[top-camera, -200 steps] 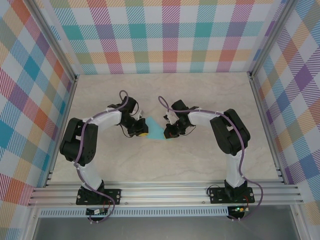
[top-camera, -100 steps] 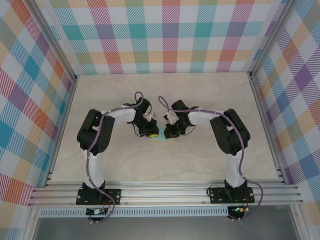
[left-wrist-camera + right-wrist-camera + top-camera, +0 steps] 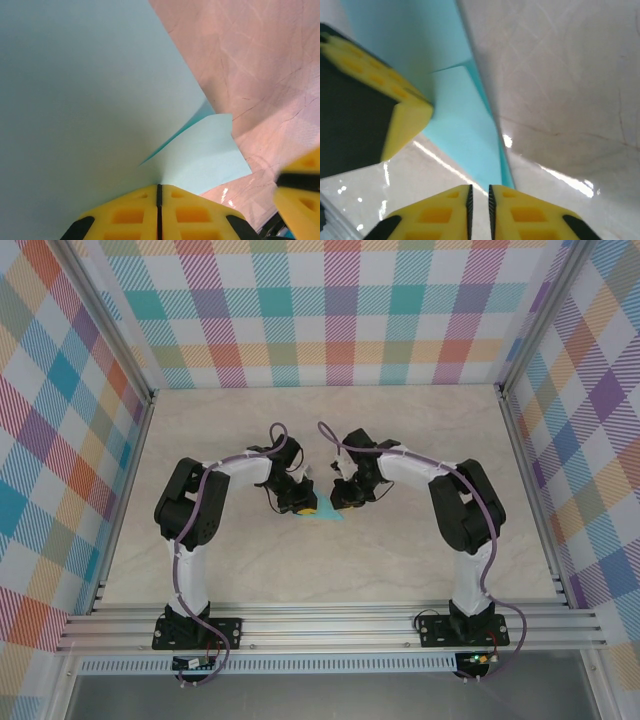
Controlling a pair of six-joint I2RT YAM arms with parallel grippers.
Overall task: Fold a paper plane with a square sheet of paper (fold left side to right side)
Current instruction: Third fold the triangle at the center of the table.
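The square sheet of paper [image 3: 327, 514] lies folded on the table as a small turquoise pointed shape between the two grippers. My left gripper [image 3: 305, 508] sits at its left part. In the left wrist view the jaws [image 3: 159, 189] are shut, and the pale turquoise paper [image 3: 75, 100] rises from the fingertips with a fold edge running off from them. My right gripper [image 3: 343, 505] is at the paper's right edge. In the right wrist view its jaws [image 3: 479, 189] stand a narrow slit apart with nothing between them, just short of the paper's tip [image 3: 460, 135].
The beige marbled table [image 3: 420, 440] has free room on all sides of the grippers. Checked walls enclose it, and an aluminium rail [image 3: 330, 625] runs along the near edge. The two grippers' yellow fingers [image 3: 405, 112] are very close together.
The left arm swung right over the paper, covering most of it, then held still. The right gripper shifted slightly back, and its jaws parted a little.
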